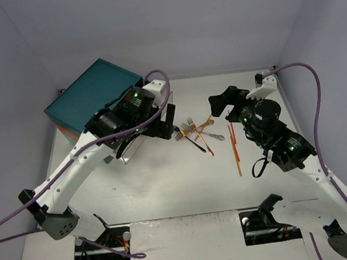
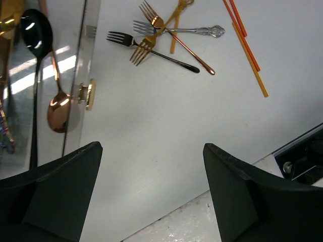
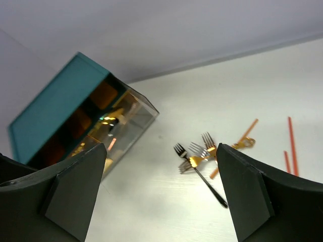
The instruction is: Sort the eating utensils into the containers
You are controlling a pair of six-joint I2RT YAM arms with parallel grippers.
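Note:
Several forks lie in a crossed heap mid-table, with thin orange chopsticks to their right. The teal chest stands at the back left, and one clear drawer is pulled out below my left arm. Inside that drawer lie a black spoon and a coppery spoon. My left gripper hovers open over bare table beside the drawer front, near its knob. My right gripper is open and empty, raised, facing the forks and the chest.
Purple cables loop over both arms. Black base mounts sit at the near edge. Grey walls close in the table at the back and sides.

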